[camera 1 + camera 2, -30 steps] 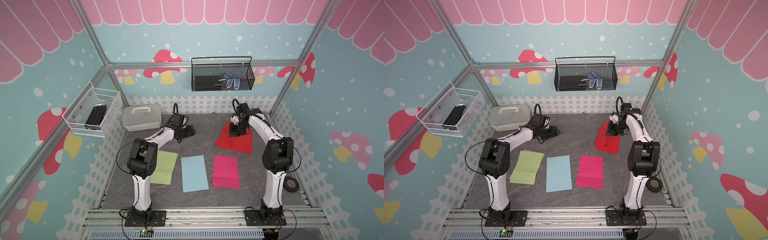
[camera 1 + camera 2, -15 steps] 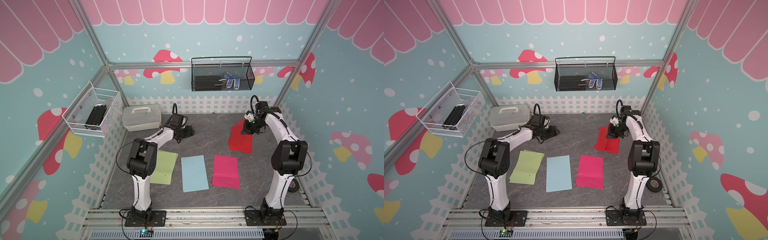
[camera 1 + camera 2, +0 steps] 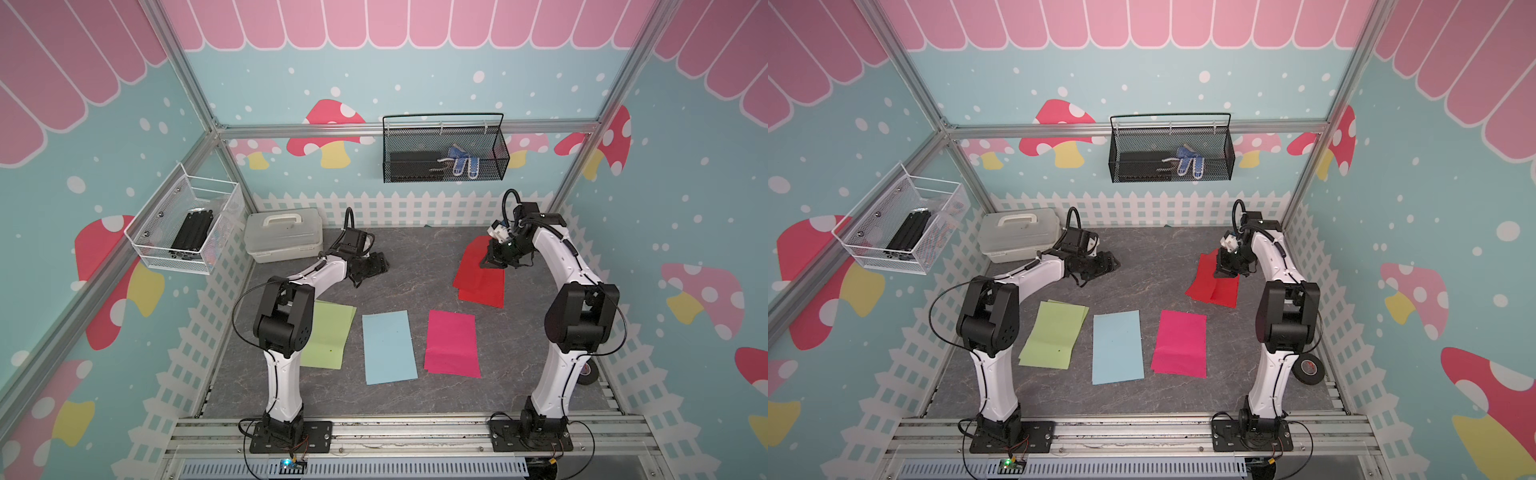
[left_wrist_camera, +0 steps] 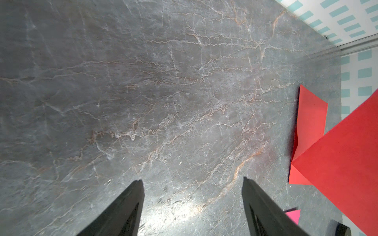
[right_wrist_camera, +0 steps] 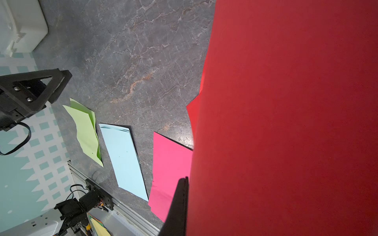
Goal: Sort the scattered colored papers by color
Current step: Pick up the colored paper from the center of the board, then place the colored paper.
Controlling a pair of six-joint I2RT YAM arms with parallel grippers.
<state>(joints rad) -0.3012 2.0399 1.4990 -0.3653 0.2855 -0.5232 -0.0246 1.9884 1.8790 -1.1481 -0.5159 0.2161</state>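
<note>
In both top views the colored papers lie near the front of the table: light green [image 3: 328, 334], light blue [image 3: 388, 347] and magenta [image 3: 452, 343] stacks side by side. Red sheets [image 3: 482, 286] lie at the back right. My right gripper [image 3: 492, 262] is shut on the edge of one red sheet [image 5: 286, 122], which droops onto the red sheets below. In the right wrist view one finger [image 5: 180, 200] shows; the sheet hides the other. My left gripper [image 4: 192, 181] hangs open over bare table at the back left, holding nothing.
A white lidded box [image 3: 284, 239] stands in the back left corner. A tape roll [image 3: 1308, 368] lies by the right arm's base. A black mesh basket [image 3: 444, 153] and a white wire basket [image 3: 187, 232] hang on the walls. A picket-fence border rings the table.
My right gripper has carried the red sheet to the right, toward the back right corner, and the red sheets on the table have not moved. The left arm has not moved.
</note>
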